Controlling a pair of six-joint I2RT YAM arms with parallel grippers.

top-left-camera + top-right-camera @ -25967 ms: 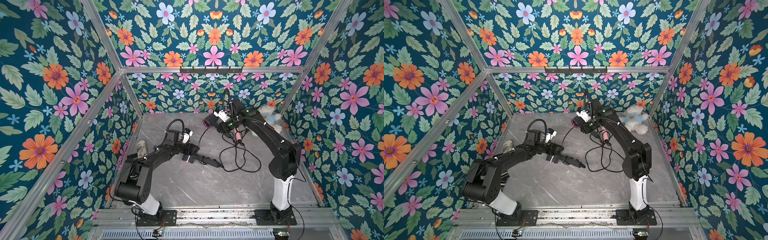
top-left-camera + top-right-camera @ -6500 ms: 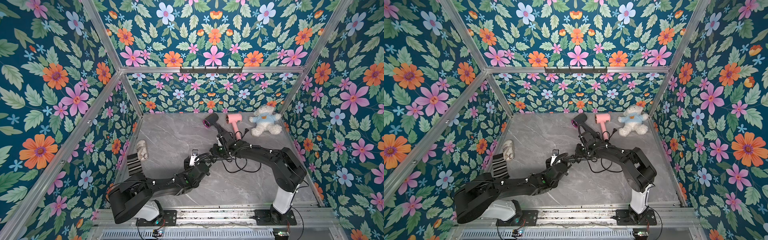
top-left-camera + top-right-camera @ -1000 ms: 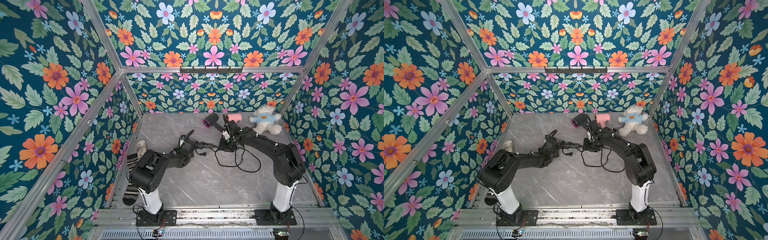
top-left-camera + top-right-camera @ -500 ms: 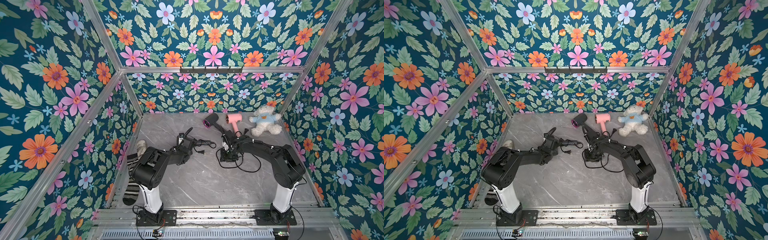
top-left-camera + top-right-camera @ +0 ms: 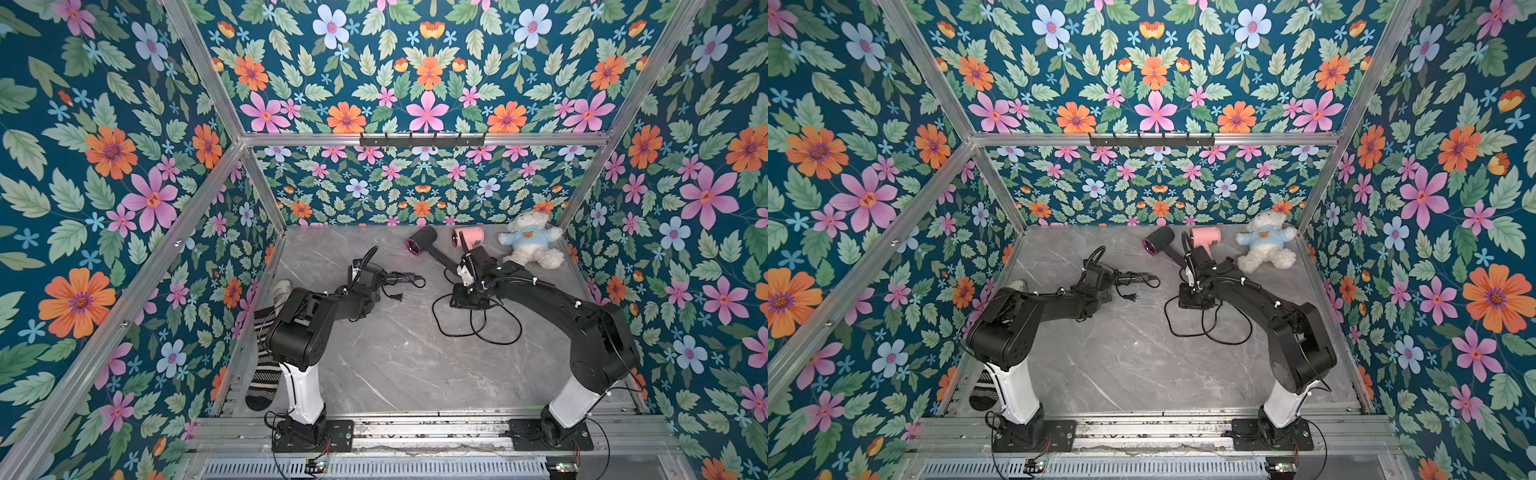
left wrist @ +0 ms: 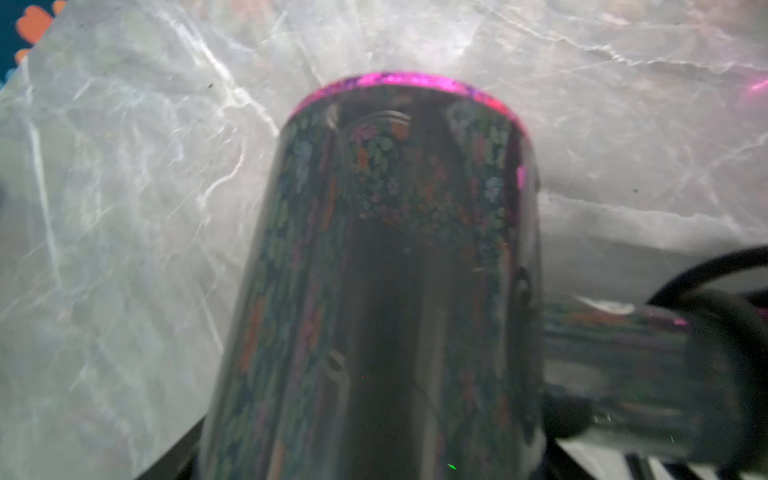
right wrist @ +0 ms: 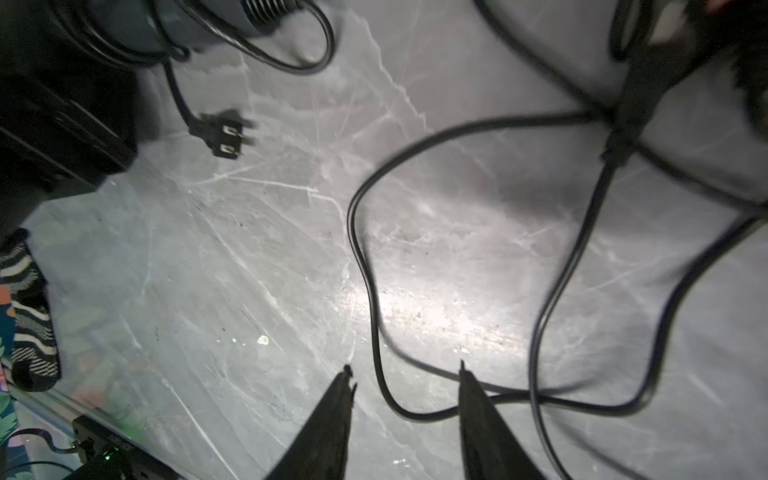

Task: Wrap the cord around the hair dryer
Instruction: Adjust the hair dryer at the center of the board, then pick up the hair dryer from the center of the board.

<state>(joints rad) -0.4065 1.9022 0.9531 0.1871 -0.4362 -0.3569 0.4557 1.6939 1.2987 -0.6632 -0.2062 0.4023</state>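
Grey marble counter (image 5: 395,374), floral walls (image 5: 415,104): the black hair dryer (image 5: 420,244) lies flat at the back, level with the teddy bear (image 5: 528,245), a pink dryer (image 5: 468,235) between them. Its cord (image 7: 360,249) sprawls unwrapped in loose loops forward of the bear. My right pincer (image 7: 403,370) stands released, tips astride one strand (not pinching it). Left pincer (image 5: 381,277), farther from the bear beside a plug (image 7: 220,133): clenched or not, I cannot tell.
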